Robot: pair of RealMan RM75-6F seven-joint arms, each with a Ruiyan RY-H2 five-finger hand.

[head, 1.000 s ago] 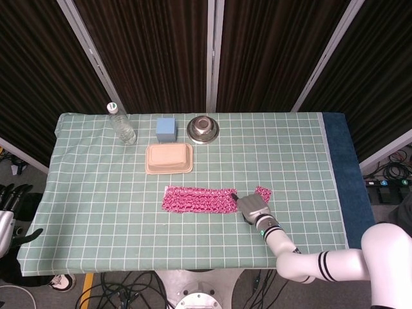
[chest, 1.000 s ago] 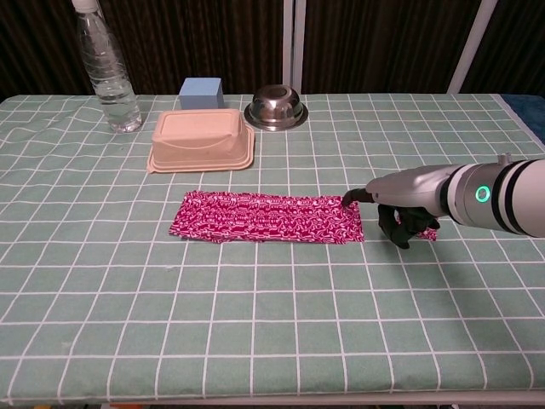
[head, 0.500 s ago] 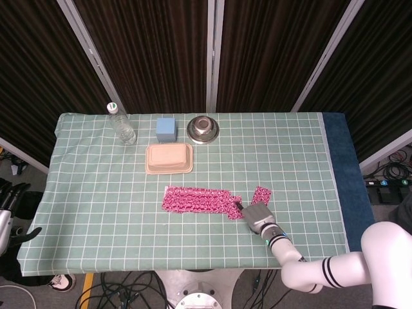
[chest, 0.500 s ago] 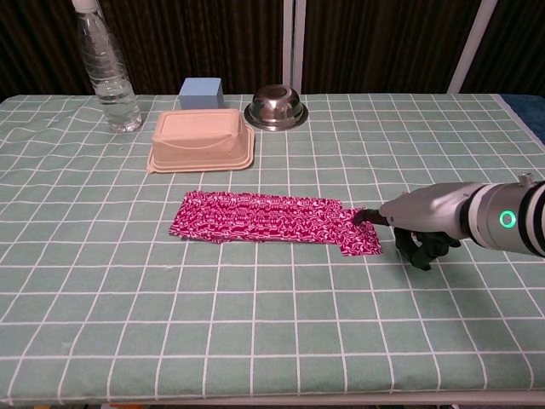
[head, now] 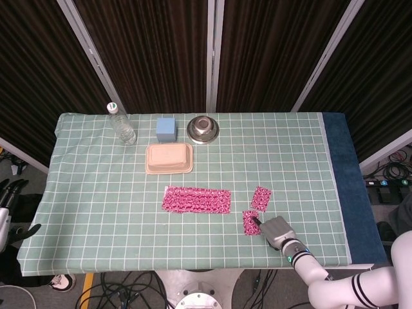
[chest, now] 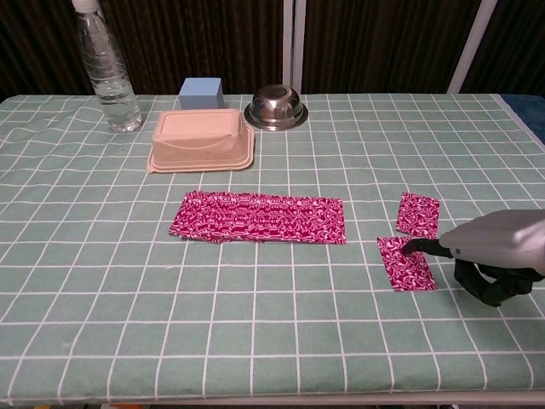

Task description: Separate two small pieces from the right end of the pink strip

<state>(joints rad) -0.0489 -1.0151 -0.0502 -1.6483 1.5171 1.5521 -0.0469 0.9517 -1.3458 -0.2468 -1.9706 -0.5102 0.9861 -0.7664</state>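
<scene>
On the green checked cloth (chest: 255,290), your right hand (chest: 498,256) presses one fingertip on the second piece (chest: 406,264), remaining fingers curled; pink strip (chest: 260,217) lies toward nine o'clock

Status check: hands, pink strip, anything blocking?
Right hand fingertip presses the second pink piece; left hand idle off the table edge. First piece and second piece both lie apart from the pink strip. Nothing in the way.

Green checked tablecloth (head: 96,193) on table, dark curtains (head: 148,51) behind, cables (head: 129,283) on floor
</scene>
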